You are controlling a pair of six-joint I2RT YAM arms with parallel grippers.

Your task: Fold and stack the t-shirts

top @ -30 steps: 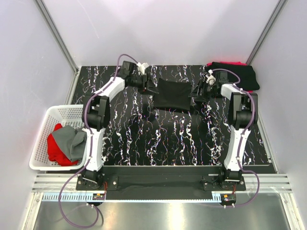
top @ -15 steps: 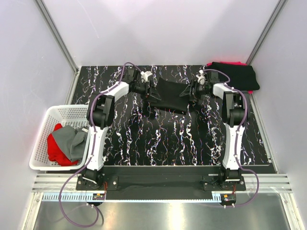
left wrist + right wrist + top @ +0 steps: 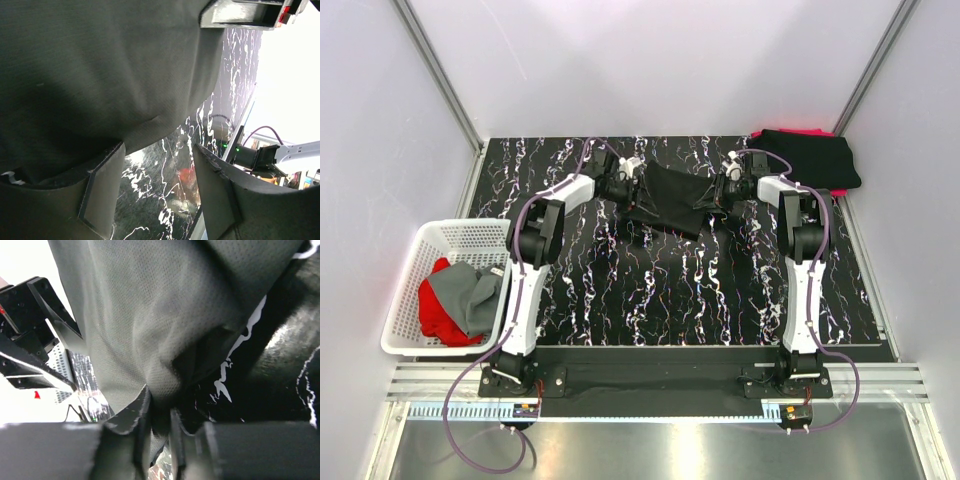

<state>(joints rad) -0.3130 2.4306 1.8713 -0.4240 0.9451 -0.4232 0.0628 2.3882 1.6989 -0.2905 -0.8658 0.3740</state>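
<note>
Both arms have swung inward since a second ago, squeezing the black t-shirt (image 3: pixel 670 198) from a flat rectangle into a narrower, rumpled bundle.

It sits at the middle of the far half of the marbled table (image 3: pixel 650 290), sagging between the two grippers. The right gripper (image 3: pixel 160 407) has nipped nearly closed on a fold of its fine-knit cloth. The left gripper (image 3: pixel 159 150) stands wide apart, with cloth draped above its fingers and bare table showing between them. The white basket (image 3: pixel 408 290) at the left edge holds a crumpled red t-shirt (image 3: pixel 435 310) and grey t-shirt (image 3: pixel 472 295). A folded black shirt (image 3: pixel 810 157) lies on a red one (image 3: pixel 802 131) at the far right corner.
</note>
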